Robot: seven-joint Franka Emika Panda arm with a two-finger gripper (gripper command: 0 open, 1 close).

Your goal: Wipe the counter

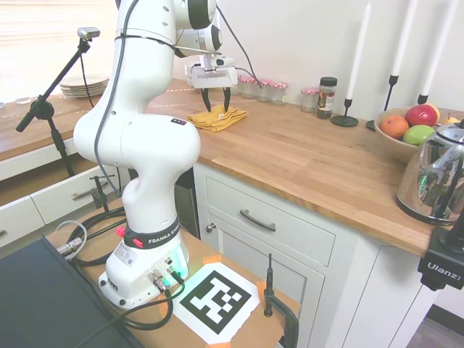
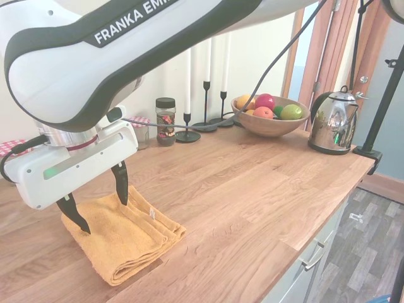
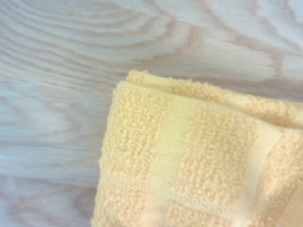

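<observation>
In the first exterior view the white arm rises from its base beside the cabinets, bends over, and holds the gripper [image 1: 217, 101] pointing down above a folded yellow towel [image 1: 216, 119]. The dark fingers stand apart, so the gripper is open and holds nothing. The towel lies on the counter [image 1: 304, 163], a long light-brown wooden top with plank grain, set on white cabinets with metal handles. Further right stand small jars with red checked lids [image 1: 264, 88], a spice jar [image 1: 327, 97], white candles in black holders [image 1: 355, 65], a wooden fruit bowl [image 1: 399, 141] and a shiny kettle [image 1: 438, 174].

The second exterior view looks from the opposite side and is much closer. Here the gripper [image 2: 93, 197] hangs with its two black fingertips [image 2: 120, 183] spread, low over the towel [image 2: 123, 237]; I cannot tell whether they touch it. The towel is thick terry cloth, folded in several layers, with a small white label at one edge.

The wrist view shows only a corner of the towel [image 3: 199, 165], its looped texture and a smoother woven band, lying on the pale grain of the counter [image 3: 71, 71].
</observation>
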